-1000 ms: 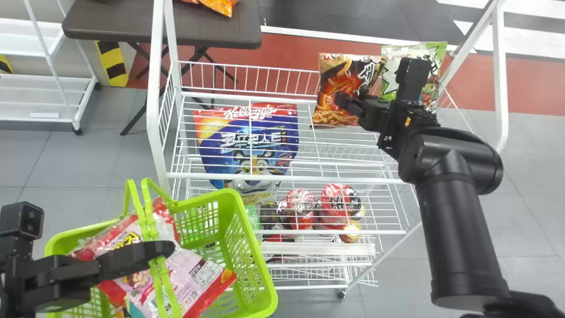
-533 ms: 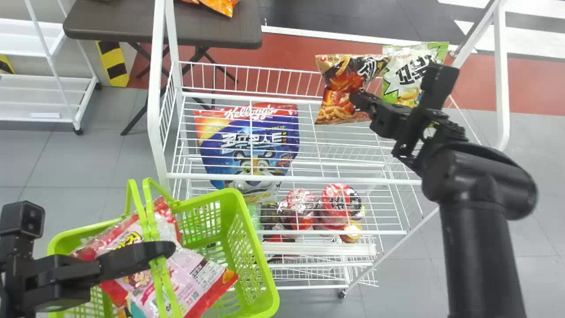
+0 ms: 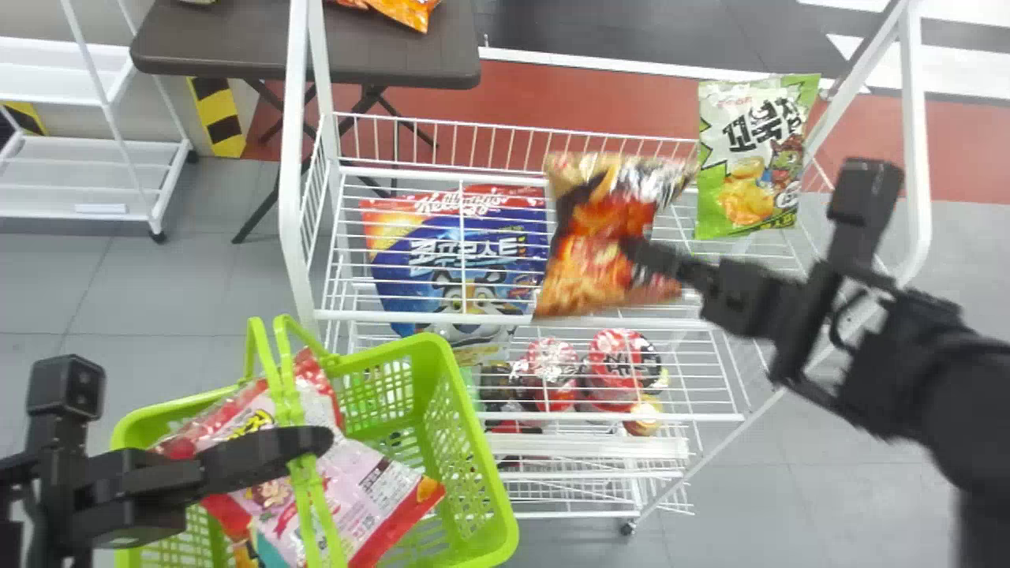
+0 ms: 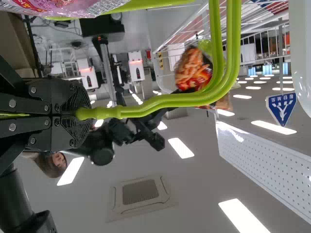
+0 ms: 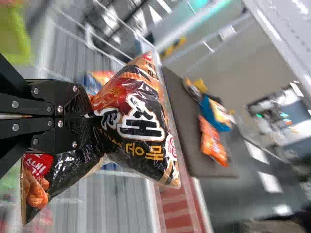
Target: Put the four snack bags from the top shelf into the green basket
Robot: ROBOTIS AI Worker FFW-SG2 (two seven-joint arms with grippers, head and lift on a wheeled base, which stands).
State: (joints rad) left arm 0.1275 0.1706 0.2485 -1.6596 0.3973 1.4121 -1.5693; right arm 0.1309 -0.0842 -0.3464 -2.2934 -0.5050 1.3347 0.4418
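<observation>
Right fingers (image 5: 41, 99) pinch the red-and-black snack bag (image 5: 136, 114) over the top shelf (image 3: 505, 319); I'd swing smoothly toward 8 o'clock, clear the green basket (image 3: 430, 355) rim, release low, left fingers (image 3: 272, 450) clamped on its handles (image 3: 289, 402).

3 bright views, ceiling lights (image 4: 181, 148) glaring in L wrist view, R wrist bg blurred

We see the white wire rack (image 3: 442, 317) standing on castors on the grey floor (image 3: 189, 284). On its top shelf, at the right end, we have a green snack bag (image 3: 750, 177). Through the wires we make out a blue bag (image 3: 450, 260) and red cups (image 3: 619, 363). Behind, orange packets (image 3: 406, 12) lie on our dark bench (image 3: 308, 55).
</observation>
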